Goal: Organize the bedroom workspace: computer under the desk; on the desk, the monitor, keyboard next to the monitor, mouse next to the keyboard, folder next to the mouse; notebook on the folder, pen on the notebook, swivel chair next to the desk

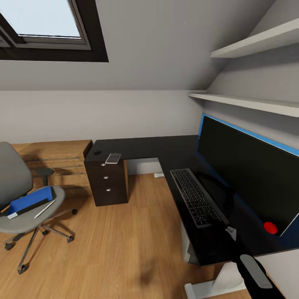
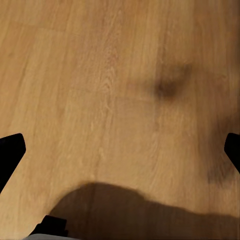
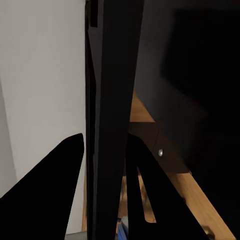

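Right wrist view is showing the right claw (image 3: 102, 165) straddling the thin edge of the keyboard (image 3: 112, 100), one dark finger (image 3: 45, 195) lying above it and the other below it, on the desk side, so the claw is looking closed, or nearly closed, on that edge; whether the pads are actually pressing is not something I can tell. In the head view the monitor (image 1: 249, 174) is standing on the desk (image 1: 141, 147) along the right-hand wall, and the right arm is reaching in from the near corner past its lower end, where the red light is glowing. The keyboard's near end is lying between the claw's fingers. Gripping so long a keyboard at one end is risking a twist: the far end could be swinging against the monitor or sagging. The left claw (image 2: 120, 150) is hanging open over bare wooden floor, holding nothing. Well away from both claws, the swivel chair (image 1: 16, 182) is standing apart from the desk and carrying the folder (image 1: 31, 201) and the pen (image 1: 45, 209), while the mouse (image 1: 97, 152) and what may be the notebook (image 1: 113, 158) are sitting at the desk's far end.
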Available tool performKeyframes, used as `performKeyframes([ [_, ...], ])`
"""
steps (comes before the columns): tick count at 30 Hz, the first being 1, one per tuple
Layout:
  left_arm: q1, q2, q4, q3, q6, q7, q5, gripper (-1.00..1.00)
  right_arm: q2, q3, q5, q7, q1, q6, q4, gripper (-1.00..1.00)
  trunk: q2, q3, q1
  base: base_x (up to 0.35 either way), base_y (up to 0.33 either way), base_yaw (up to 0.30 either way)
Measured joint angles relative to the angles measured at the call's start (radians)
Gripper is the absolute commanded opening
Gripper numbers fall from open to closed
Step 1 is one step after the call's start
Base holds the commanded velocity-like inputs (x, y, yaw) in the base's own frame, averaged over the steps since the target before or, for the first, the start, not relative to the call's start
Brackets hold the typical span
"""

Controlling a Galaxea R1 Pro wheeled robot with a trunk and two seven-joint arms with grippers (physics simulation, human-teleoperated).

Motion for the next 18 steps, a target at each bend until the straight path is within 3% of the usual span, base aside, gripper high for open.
performKeyframes([
  [14, 0.000, 0.001, 0.000, 0.001, 0.000, 0.000, 0.001, 1.00, 0.001, 0.000, 0.000, 0.001, 0.000, 0.000, 0.004, -1.00, 0.000, 0.000, 0.000, 0.004, -0.001, 0.000],
  [18, 0.000, 0.002, 0.000, 0.002, 0.001, 0.000, 0.001, 1.00, 0.001, 0.000, 0.001, 0.002, -0.001, 0.000, 0.008, -1.00, 0.000, 0.000, 0.000, 0.151, -0.039, 0.000],
])
